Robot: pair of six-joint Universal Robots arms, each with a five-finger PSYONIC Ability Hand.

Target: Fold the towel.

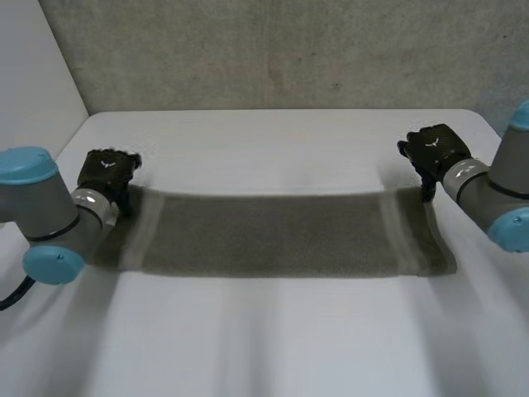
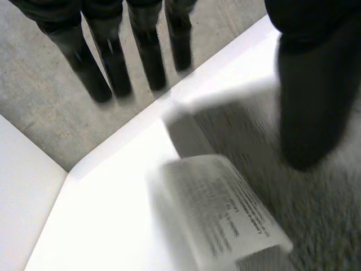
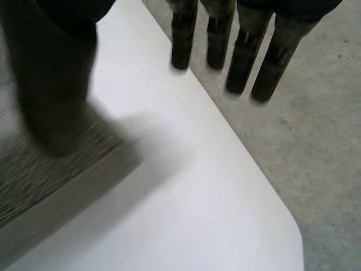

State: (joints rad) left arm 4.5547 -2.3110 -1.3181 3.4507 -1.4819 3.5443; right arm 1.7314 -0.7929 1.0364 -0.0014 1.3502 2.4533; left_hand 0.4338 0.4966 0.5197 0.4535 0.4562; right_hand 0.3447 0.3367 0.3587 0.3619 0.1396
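A grey towel point(image 1: 281, 236) lies as a long flat strip across the white table point(image 1: 273, 339), with paler bands near both ends. My left hand point(image 1: 107, 174) is just above the towel's far left corner. In the left wrist view its fingers point(image 2: 107, 62) are straight and its thumb point(image 2: 310, 96) hangs over the towel point(image 2: 316, 214), holding nothing. A white label point(image 2: 220, 209) sticks up at that corner. My right hand point(image 1: 436, 149) hovers by the far right corner. Its fingers point(image 3: 242, 51) are straight and its thumb point(image 3: 53, 84) is above the towel's edge point(image 3: 51, 180).
The table's far edge point(image 1: 281, 112) runs close behind both hands, with a grey concrete wall point(image 1: 273, 50) beyond it. Bare white tabletop stretches in front of the towel.
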